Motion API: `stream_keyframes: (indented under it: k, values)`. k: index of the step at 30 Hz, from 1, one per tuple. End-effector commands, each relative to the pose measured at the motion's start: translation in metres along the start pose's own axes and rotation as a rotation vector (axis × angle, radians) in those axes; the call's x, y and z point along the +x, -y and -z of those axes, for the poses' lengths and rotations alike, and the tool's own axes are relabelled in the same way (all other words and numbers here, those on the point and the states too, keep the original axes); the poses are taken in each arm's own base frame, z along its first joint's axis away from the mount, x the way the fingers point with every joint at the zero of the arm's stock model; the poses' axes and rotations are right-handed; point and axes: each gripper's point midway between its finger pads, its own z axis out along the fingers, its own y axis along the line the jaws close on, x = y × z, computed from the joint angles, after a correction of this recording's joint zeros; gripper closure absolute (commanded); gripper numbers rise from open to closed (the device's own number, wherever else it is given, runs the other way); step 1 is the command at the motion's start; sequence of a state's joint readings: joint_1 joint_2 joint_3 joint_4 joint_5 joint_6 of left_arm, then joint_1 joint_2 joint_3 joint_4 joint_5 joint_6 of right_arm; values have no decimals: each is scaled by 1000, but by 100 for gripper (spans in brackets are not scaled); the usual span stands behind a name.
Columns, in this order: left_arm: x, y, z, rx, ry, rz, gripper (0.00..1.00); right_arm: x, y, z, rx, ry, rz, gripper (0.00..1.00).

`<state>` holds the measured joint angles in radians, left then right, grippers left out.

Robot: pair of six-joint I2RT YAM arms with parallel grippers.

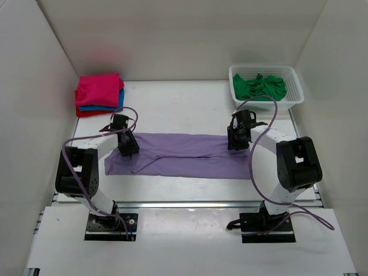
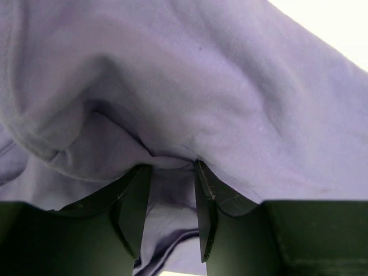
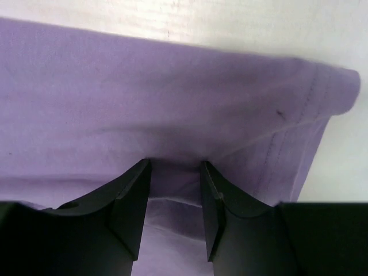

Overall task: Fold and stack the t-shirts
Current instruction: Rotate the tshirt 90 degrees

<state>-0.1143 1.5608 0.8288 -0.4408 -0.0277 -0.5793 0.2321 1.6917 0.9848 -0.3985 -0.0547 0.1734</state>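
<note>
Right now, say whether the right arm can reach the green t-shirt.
Probably yes: the green t-shirt lies in the open basket just beyond the right arm, nothing between, though its jaws are part open on the lilac t-shirt.

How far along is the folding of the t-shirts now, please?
Done: three folded t-shirts, pink on blue on red, form a stack at the far left. In hand: the lilac t-shirt, already a long strip, lies between the part-open jaws of the left tool and the right tool. Left: the green t-shirt, crumpled in the basket.

Bare table between the folded stack, back-left, and basket, back-right.
</note>
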Motion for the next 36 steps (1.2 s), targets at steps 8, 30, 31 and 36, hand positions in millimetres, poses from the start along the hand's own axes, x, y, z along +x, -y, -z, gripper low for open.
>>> stream_keyframes:
  k: [8,30,31,36]
  values:
    - [-49,50,-48,-8,26,-66,54,82,-17,30,40,-126,-52,63]
    - [-117,251,-146,285,-98,-300,55,162,-183,31,-262,-193,134,62]
    - [-114,252,-150,298,-104,-298,55,162,-189,29,-274,-184,147,63]
    - [-122,282,-134,375,-35,-342,52,180,-222,25,-348,-201,208,63]
